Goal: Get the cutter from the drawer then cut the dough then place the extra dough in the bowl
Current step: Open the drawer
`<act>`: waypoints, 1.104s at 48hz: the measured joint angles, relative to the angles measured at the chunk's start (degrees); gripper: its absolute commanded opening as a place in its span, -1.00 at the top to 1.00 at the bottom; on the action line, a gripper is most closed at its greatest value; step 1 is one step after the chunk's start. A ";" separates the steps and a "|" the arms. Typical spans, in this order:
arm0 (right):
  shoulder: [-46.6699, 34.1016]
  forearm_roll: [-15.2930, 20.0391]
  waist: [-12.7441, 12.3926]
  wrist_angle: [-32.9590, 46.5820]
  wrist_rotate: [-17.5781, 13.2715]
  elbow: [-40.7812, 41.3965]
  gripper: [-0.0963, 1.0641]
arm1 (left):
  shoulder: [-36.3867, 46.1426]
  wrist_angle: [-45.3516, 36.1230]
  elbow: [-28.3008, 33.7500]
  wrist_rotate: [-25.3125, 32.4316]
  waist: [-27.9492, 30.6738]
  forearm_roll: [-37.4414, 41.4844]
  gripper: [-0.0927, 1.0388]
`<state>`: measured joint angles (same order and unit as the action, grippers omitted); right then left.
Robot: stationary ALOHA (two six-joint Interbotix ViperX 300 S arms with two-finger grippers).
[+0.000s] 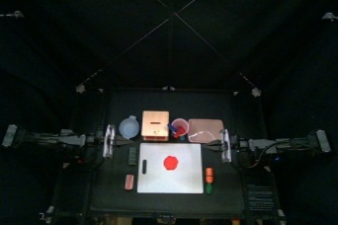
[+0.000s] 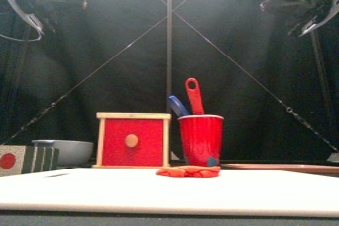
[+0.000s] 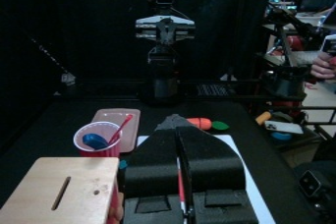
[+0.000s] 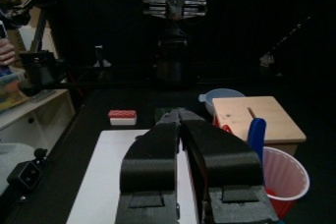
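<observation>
Dough [image 1: 169,162] lies flat and red in the middle of the white board [image 1: 148,152], near the front of the table. It looks soft, so I think it will bend and may tear if pinched hard. It is best to lift the extra bit by its outer edge.

On the left, the left gripper [image 3: 178,125] hangs high over the table with its jaws pressed together, holding nothing. Next comes the blue-grey bowl [image 1: 128,127], empty, at the back. Beside it stands the wooden box [image 1: 156,123] with its red drawer front [image 2: 117,129] pushed in. I cannot see the cutter; I guess it is inside. The little round knob [image 2: 131,141] looks like the place to pull. Then comes the red cup [image 1: 179,127] with two toy knives, then the pink tray [image 1: 204,128]. On the right, the right gripper [image 4: 182,120] hangs high too, jaws together, nothing in it.
</observation>
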<state>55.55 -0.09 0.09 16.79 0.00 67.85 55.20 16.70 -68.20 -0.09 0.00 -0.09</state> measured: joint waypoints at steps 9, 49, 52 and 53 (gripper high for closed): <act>-2.81 -0.44 -1.14 0.26 0.26 0.35 0.80 | -4.75 4.48 -1.49 -0.62 -0.09 -5.54 0.81; -44.30 6.33 -12.57 -13.27 -0.62 -38.85 0.80 | -25.31 8.53 1.32 -4.92 -2.72 -43.59 -0.65; -46.76 6.33 -13.27 -16.70 -0.53 -41.66 0.80 | -27.25 8.70 1.93 -4.92 -2.72 -45.88 -0.65; -47.64 6.33 -13.62 -17.75 -0.53 -42.63 0.80 | -27.95 8.70 2.20 -4.92 -2.64 -46.67 -0.65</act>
<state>7.91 6.24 -13.54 -0.97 -0.53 25.22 27.25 25.40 -66.01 -5.01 -2.64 -46.76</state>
